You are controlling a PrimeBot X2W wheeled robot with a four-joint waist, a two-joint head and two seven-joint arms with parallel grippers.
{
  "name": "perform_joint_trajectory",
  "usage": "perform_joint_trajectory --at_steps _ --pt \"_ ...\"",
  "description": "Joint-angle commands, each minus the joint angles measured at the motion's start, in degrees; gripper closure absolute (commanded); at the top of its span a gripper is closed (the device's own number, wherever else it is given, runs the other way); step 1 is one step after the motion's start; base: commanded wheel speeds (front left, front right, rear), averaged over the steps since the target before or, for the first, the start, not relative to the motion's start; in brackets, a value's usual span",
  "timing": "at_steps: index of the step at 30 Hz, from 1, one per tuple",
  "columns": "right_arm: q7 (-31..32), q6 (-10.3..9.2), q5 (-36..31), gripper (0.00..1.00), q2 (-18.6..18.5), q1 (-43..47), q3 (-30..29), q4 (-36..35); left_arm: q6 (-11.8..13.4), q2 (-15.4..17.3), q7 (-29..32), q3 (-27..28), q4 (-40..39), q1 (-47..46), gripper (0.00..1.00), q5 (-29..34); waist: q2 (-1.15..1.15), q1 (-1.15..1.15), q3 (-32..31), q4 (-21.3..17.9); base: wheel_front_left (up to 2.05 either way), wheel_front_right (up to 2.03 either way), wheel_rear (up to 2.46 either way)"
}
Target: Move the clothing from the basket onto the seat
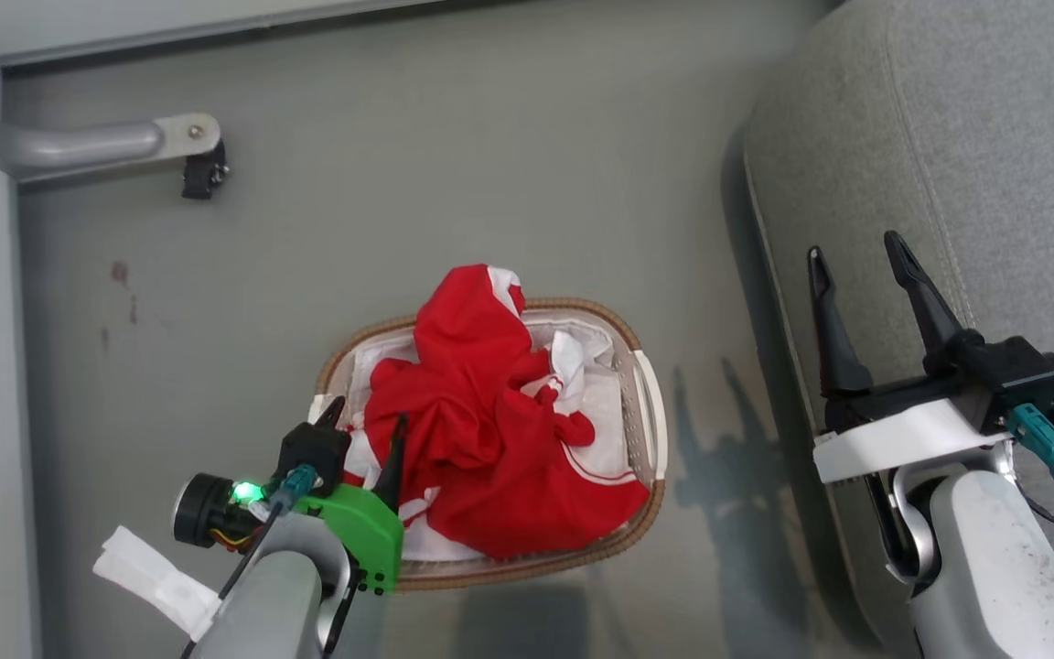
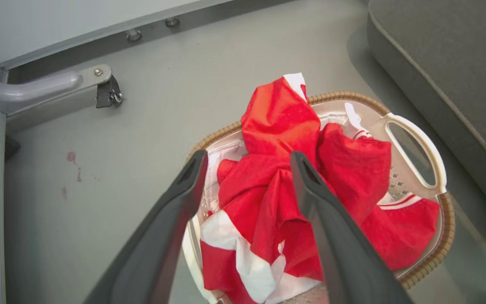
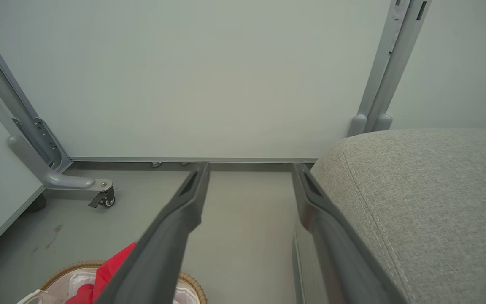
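At the lower left of the head view, the left gripper (image 1: 368,414) is seen with its jaws spread wide and nothing held between them. One finger is placed at the left rim of the basket (image 1: 582,307) and the other over the red fabric; whether the fabric is touched cannot be told. In the left wrist view the left gripper (image 2: 248,155) is seen with its two dark fingers well apart, and the clothing (image 2: 281,122) is framed between and beyond them.

At the lower right of the head view, the right gripper (image 1: 855,245) is likewise held wide and empty, its fingers lying over the left edge of the seat (image 1: 948,119). In the right wrist view the right gripper (image 3: 251,168) is seen with one finger over bare floor and the other along the rounded edge of the seat (image 3: 428,202).

The clothing (image 1: 481,430) is heaped inside the basket at the centre of the frame, one red fold with a white panel raised above the far rim. The white liner is visible beneath it. The basket is set on the grey floor (image 1: 454,137), near the seat but apart from it.

Farther off, at the upper left, a grey frame leg with a black caster (image 1: 202,174) is seen, and a pale wall panel (image 3: 205,76) is seen beyond.
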Motion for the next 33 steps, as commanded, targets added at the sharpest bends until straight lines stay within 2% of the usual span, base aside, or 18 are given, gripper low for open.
perform_joint_trajectory --at_steps 1,11,18,25,26,27,29,33 --pt "-0.3 -0.04 0.7 0.00 -0.2 -1.2 0.7 -0.2 -0.3 0.7 0.4 -0.5 2.3 -2.5 0.00 0.5 0.00 0.00 7.9 -4.6 0.00 0.00 0.00" --pt "-0.3 -0.04 4.6 0.00 -0.2 -4.1 3.9 -0.9 -0.8 2.4 2.5 -3.3 15.5 -10.4 0.00 0.7 0.00 0.00 14.9 -9.3 0.00 0.00 0.00" --pt "-0.3 -0.04 5.7 0.00 -0.2 -4.1 4.7 -0.8 -0.8 3.0 1.9 -4.0 19.7 -12.6 0.00 0.2 0.00 0.00 16.8 -11.2 0.00 0.00 0.00" --pt "-0.3 -0.04 6.4 0.00 -0.2 -3.7 5.7 -1.1 0.5 4.1 1.2 -3.9 22.5 -14.0 0.00 -0.4 0.00 0.00 17.6 -11.9 0.00 0.00 0.00" --pt "-0.3 -0.04 6.5 0.00 -0.2 -3.7 5.7 -1.1 0.5 4.1 1.0 -3.9 22.7 -14.1 0.13 -0.5 0.00 0.00 17.6 -11.9 0.00 0.00 0.00" --pt "-0.3 -0.04 6.5 0.00 -0.2 -3.6 5.8 -1.0 0.5 4.0 0.9 -3.8 22.9 -14.3 0.57 -0.8 0.00 0.00 17.6 -11.9 0.00 0.00 0.00" --pt "-0.3 -0.04 6.5 0.00 -0.2 -3.4 5.7 -0.8 0.5 3.9 0.7 -3.9 23.1 -14.4 1.00 -1.0 0.00 0.00 17.3 -11.7 0.00 0.00 0.00" --pt "-0.3 -0.04 6.2 0.00 -0.2 -3.1 5.6 -0.3 0.4 3.6 0.3 -4.4 22.8 -13.9 1.00 -1.1 0.00 0.00 16.2 -11.2 0.00 0.00 0.00"
